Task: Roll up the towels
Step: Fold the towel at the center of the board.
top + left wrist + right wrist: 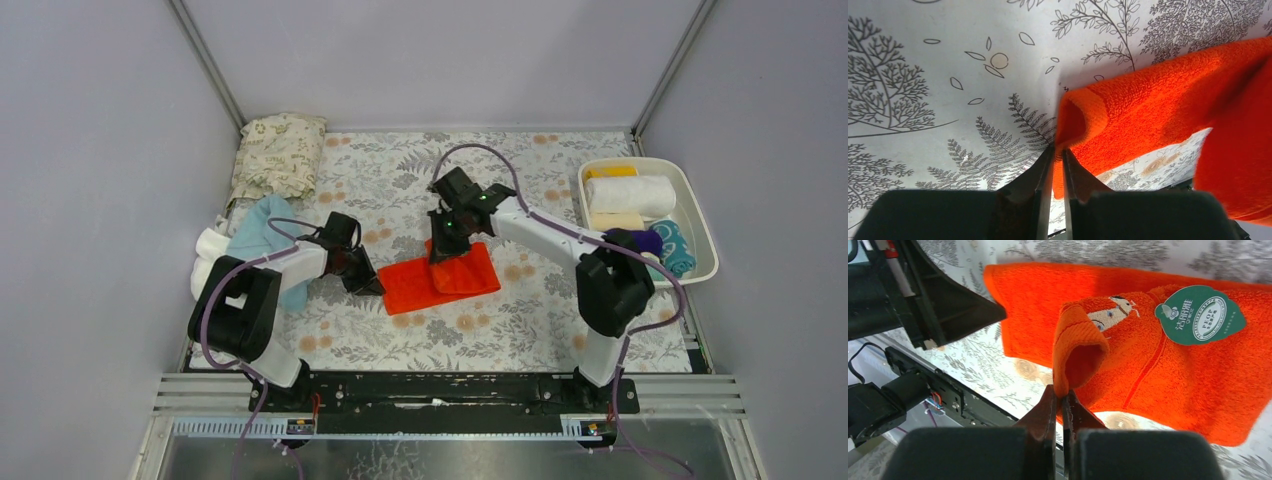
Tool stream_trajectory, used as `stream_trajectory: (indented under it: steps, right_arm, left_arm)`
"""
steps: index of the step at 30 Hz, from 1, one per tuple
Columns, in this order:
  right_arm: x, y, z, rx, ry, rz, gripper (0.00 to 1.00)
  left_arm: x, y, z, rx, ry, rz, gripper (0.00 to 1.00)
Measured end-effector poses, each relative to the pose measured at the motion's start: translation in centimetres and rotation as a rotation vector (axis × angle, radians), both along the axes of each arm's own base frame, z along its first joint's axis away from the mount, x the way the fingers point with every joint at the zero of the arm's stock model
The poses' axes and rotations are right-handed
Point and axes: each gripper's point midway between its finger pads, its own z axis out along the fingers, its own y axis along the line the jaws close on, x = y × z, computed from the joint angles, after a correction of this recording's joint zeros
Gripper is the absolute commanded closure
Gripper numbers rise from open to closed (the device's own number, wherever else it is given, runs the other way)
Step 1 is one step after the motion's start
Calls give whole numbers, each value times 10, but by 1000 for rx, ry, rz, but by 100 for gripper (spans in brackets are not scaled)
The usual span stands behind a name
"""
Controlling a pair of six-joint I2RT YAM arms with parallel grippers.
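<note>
Left end effector (1057, 150) and right end effector (1060, 392) each pinch a thin hem of the orange-red towel (450, 282); uneven pull risks slippage.

The only writing I can read is on a green tag (1200, 315) that lies on the orange towel (1168, 380), seen from my right wrist. On the left part of the tag stand three white Chinese characters, which I read as 洁丽雅. Under them is a short line of Latin letters, too small for me. The right part carries a round seal (1216, 316) with "PEOP" in its upper line; the smaller lines below I cannot make out.
</note>
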Motion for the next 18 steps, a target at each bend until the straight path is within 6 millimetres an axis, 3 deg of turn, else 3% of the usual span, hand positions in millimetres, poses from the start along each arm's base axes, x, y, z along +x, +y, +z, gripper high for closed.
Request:
stream_trajectory:
  steps: [9,18]
  right_arm:
    - [-17,59,-20,-9,35,47,100]
    - [-16,73,-53,-76,55,31,98]
  left_arm:
    - [-1,-6,0,-18,-10,-8,93]
    - [-1,-8,-1,-26,-12,-10,94]
